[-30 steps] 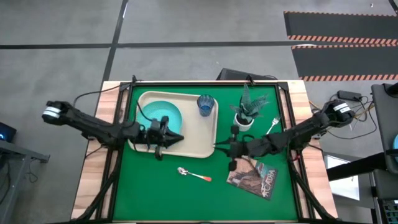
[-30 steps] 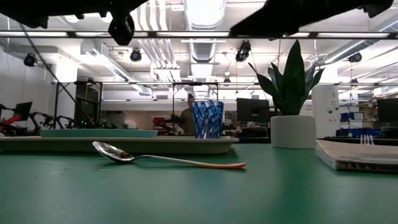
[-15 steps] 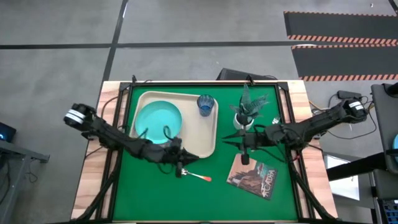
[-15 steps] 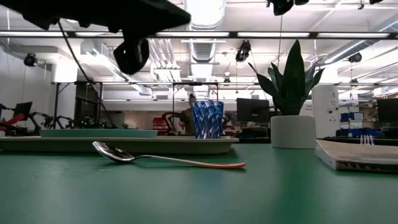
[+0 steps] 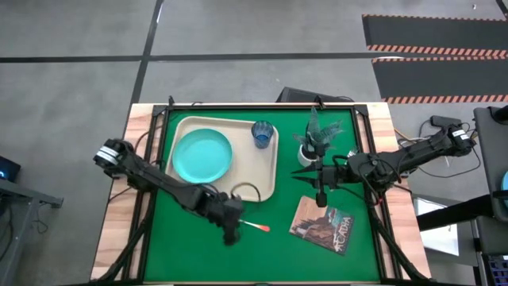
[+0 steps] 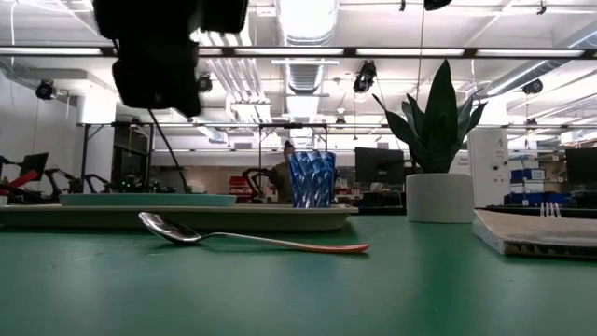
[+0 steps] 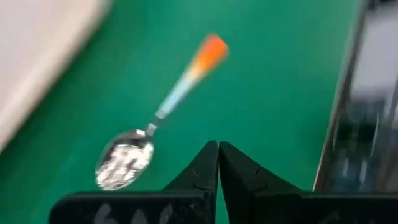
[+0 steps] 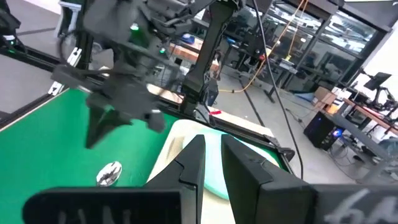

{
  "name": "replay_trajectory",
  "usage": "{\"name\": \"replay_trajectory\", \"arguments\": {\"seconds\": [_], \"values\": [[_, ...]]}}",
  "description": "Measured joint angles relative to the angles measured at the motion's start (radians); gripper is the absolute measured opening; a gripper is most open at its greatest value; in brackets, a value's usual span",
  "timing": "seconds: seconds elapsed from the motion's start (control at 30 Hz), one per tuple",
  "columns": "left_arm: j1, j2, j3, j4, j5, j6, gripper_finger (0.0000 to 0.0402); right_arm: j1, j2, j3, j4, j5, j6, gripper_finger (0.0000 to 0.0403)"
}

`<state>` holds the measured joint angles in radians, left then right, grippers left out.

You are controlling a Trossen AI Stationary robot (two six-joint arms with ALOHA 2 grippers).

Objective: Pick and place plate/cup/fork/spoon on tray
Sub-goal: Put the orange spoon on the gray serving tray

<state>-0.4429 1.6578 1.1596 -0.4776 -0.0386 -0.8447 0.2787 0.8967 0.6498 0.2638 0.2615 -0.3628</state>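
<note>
The spoon [image 7: 146,137] lies flat on the green table, bowl [image 6: 168,227] toward the tray, red-orange handle [image 5: 257,228] toward the right. My left gripper [image 7: 217,146] hovers over its bowl, shut and empty; it also shows in the high view [image 5: 231,235]. The teal plate [image 5: 202,155] and the blue cup [image 5: 263,133] stand on the beige tray [image 5: 258,179]. The fork [image 5: 349,156] lies near the plant, partly under my right arm. My right gripper [image 8: 211,146] hangs above the table between tray and book, its fingers a narrow gap apart, empty.
A white pot with a green plant [image 5: 313,147] stands right of the tray. A picture-covered book [image 5: 321,225] lies at the near right. Bare green table lies near the front edge [image 5: 198,258]. A black frame borders the table.
My left gripper has gone from over the plate on the tray toward the table's near edge and somewhat right, and now stands over the spoon's bowl. My right gripper has drawn back toward the table's right edge. Plate, cup and spoon have stayed in place.
</note>
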Motion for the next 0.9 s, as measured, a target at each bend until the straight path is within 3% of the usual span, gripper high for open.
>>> {"name": "replay_trajectory", "arguments": {"seconds": [0.1, 0.43, 0.63, 0.8, 0.9], "values": [[-0.015, 0.044, 0.024, -0.001, 0.014, 0.119, 0.0, 0.0, 0.002, 0.0, 0.002, 0.0, -0.015, 0.0043], [-0.01, 0.15, 0.027, 0.021, 0.004, 0.281, 0.0008, 0.0, 0.002, 0.0, -0.007, 0.0, 0.017, 0.0043], [-0.01, 0.167, 0.027, 0.051, -0.008, 0.409, 0.0068, 0.0, 0.002, 0.0, -0.037, 0.0, 0.056, 0.0043], [-0.01, 0.163, 0.026, 0.071, -0.138, 0.479, 0.012, 0.0, 0.002, 0.0, -0.051, 0.0, 0.076, 0.0043], [-0.008, 0.163, 0.024, 0.101, -0.154, 0.552, 0.0128, 0.0, 0.002, 0.0, -0.051, 0.0, 0.077, 0.0043]]}}
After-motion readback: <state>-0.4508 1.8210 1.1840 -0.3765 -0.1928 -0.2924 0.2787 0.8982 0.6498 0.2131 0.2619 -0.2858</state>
